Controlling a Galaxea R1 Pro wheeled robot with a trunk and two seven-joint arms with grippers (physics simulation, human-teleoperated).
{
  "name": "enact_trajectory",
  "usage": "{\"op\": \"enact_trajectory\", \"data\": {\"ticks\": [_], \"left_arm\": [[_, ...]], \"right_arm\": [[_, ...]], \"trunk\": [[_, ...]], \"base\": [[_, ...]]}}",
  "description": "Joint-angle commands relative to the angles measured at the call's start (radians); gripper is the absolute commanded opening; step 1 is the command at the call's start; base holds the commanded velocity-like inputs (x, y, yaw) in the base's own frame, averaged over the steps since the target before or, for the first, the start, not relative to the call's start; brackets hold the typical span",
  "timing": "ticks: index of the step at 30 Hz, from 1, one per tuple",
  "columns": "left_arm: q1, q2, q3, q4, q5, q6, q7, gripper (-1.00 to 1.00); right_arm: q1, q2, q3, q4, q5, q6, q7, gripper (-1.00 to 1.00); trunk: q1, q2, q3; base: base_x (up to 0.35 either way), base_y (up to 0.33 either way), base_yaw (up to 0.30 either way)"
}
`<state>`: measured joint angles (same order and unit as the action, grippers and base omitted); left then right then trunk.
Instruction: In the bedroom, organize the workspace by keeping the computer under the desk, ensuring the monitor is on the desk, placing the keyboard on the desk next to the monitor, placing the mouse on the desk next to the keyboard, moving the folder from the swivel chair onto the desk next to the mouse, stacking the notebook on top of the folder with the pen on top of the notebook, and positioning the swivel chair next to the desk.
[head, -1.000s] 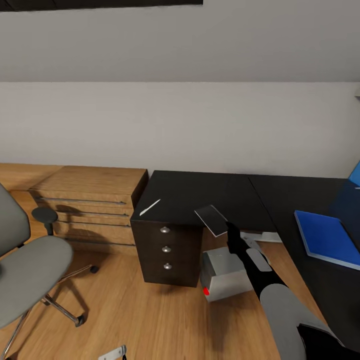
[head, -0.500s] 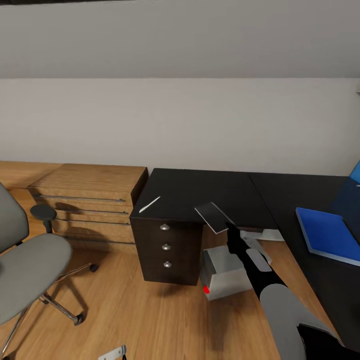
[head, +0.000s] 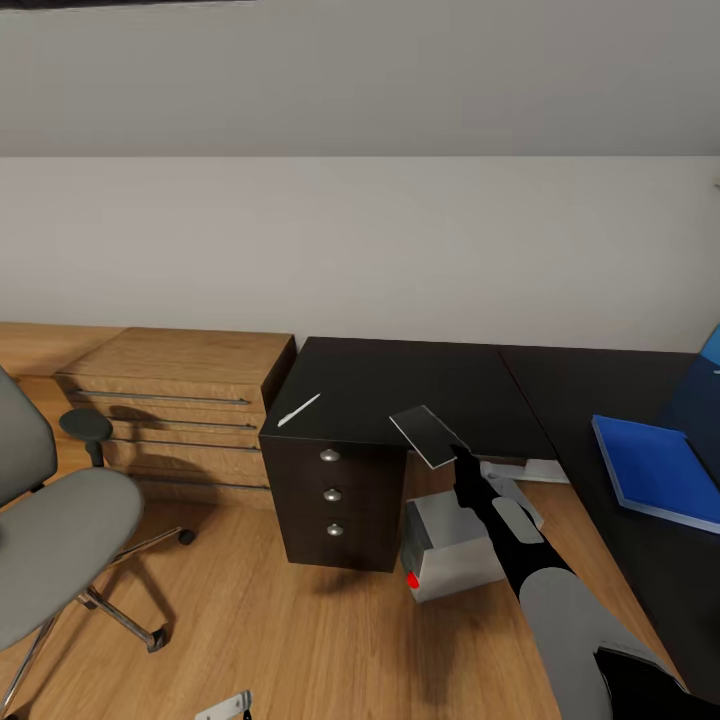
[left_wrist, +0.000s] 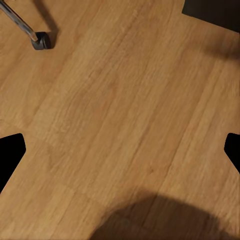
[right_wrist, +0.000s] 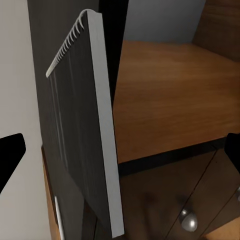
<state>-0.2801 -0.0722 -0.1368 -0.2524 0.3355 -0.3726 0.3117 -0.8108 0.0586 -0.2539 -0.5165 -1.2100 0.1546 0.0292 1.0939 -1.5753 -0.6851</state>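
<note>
Gripper (head: 458, 462) on my right arm is raised over the near edge of the desk (head: 400, 385), and it has hold of the notebook (head: 424, 436), a thin near-black rectangle with pale edges that sticks up and to the left from the fingertips, tilted and clear of the tabletop; in my right wrist view the notebook (right_wrist: 85, 145) stands on edge just in front of the camera, its spiral binding along the far rim, with the black tips of my fingers at either side of the picture. Left gripper (left_wrist: 120, 150) is spread wide with nothing between its fingers, hanging over bare wooden floor (left_wrist: 125, 100), where one caster (left_wrist: 42, 41) of the swivel chair sits on the end of a chrome leg. On the left end of the glossy black tabletop lies the pen (head: 299, 411), a short whitish stick set on a slant, well apart from the notebook. Below it is the dark drawer unit (head: 333, 500) with three round silver knobs. Just right of the drawers, on the floor under the desk, stands the computer (head: 455, 547), pale grey with a small red button at its near corner. Far to the right the blue folder (head: 655, 470) lies flat on the tabletop. The swivel chair (head: 50, 535) stands at the left, away from the desk, with the light wooden dresser (head: 180, 400) between it and the wall.
</note>
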Motion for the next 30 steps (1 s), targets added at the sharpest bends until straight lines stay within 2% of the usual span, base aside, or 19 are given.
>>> {"op": "enact_trajectory", "data": {"ticks": [1,16,30], "left_arm": [[-0.001,0.001,-0.009,0.0,0.007,-0.003,0.006,1.0],[-0.001,0.002,-0.009,0.001,0.007,-0.004,0.005,1.0],[-0.001,0.001,-0.01,-0.001,0.007,-0.005,0.006,1.0]], "right_arm": [[-0.001,0.001,-0.008,0.0,-0.005,0.007,0.003,1.0],[-0.001,0.001,-0.008,0.001,-0.005,0.007,0.003,1.0],[0.0,-0.003,-0.01,0.013,-0.003,0.0,0.002,1.0]], "trunk": [[0.0,0.0,-0.001],[0.0,0.0,-0.001],[0.004,-0.007,-0.004]], "base": [[0.012,0.0,0.0],[0.001,0.008,0.0],[0.067,0.063,0.0]]}}
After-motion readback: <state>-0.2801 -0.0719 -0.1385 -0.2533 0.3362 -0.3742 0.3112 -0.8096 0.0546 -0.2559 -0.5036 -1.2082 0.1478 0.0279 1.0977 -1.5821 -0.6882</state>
